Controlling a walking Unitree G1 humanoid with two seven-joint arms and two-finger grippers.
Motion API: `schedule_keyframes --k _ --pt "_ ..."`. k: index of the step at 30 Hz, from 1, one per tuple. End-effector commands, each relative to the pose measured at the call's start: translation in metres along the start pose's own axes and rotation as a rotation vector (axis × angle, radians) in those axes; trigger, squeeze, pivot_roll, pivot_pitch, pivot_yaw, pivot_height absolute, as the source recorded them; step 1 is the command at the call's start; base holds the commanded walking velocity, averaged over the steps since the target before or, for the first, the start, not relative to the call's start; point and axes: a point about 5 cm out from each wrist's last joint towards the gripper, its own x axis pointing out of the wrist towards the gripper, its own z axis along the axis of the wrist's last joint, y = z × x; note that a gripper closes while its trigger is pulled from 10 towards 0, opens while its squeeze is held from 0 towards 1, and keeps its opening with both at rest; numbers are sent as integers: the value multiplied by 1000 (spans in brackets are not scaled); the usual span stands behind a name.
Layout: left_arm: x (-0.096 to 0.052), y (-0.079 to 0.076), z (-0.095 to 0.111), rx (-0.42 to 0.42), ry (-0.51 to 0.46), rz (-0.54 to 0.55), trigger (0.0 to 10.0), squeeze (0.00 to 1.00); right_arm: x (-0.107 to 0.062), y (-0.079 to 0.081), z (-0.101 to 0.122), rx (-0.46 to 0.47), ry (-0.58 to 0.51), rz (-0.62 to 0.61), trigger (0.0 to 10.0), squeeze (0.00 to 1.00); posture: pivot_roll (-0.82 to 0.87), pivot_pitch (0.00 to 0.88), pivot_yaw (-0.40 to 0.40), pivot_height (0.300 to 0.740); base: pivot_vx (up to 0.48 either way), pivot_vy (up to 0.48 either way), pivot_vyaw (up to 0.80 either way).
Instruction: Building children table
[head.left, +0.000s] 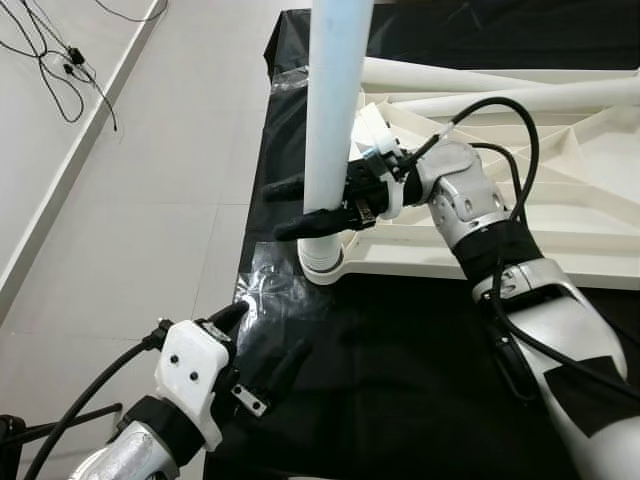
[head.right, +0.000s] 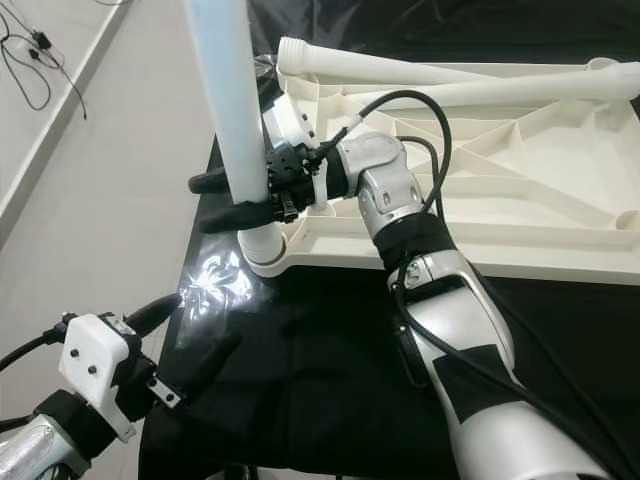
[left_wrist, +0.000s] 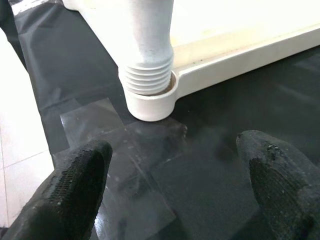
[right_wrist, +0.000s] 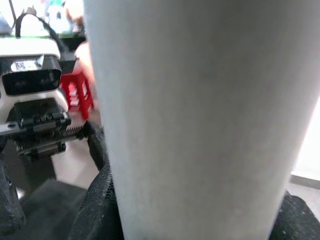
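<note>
A white plastic tabletop (head.left: 560, 215) lies upside down on a black sheet (head.left: 400, 380). One white table leg (head.left: 335, 100) stands upright, its threaded end in the corner socket (left_wrist: 150, 102) nearest me. My right gripper (head.left: 290, 208) is shut around this leg just above the socket, and the black fingertips stick out past its left side. My left gripper (head.left: 262, 340) hangs open low over the sheet, a short way in front of the socket, with nothing between its fingers (left_wrist: 80, 175).
Two loose white legs (head.left: 480, 80) lie across the far part of the tabletop. Pale tile floor (head.left: 130, 220) runs along the sheet's left edge, with cables (head.left: 60, 60) near the wall at top left. A glossy taped patch (left_wrist: 125, 145) lies on the sheet beside the socket.
</note>
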Motion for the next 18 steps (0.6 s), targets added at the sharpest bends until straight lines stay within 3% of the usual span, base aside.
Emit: schedule_keyframes --k 1,8,18 --pt "-3 -3 -2 -7 27 -4 10000 0 -2 15 -41 139 200 57 10000 0 80 391 29 740 0 0 0" --pt "-4 -5 0 -10 28 -1 10000 0 0 11 -34 122 252 84 10000 0 85 396 25 740 0 0 0" --pt "-3 -3 -1 -16 33 0 10000 0 -13 14 -34 171 238 72 10000 0 77 395 28 740 0 0 0"
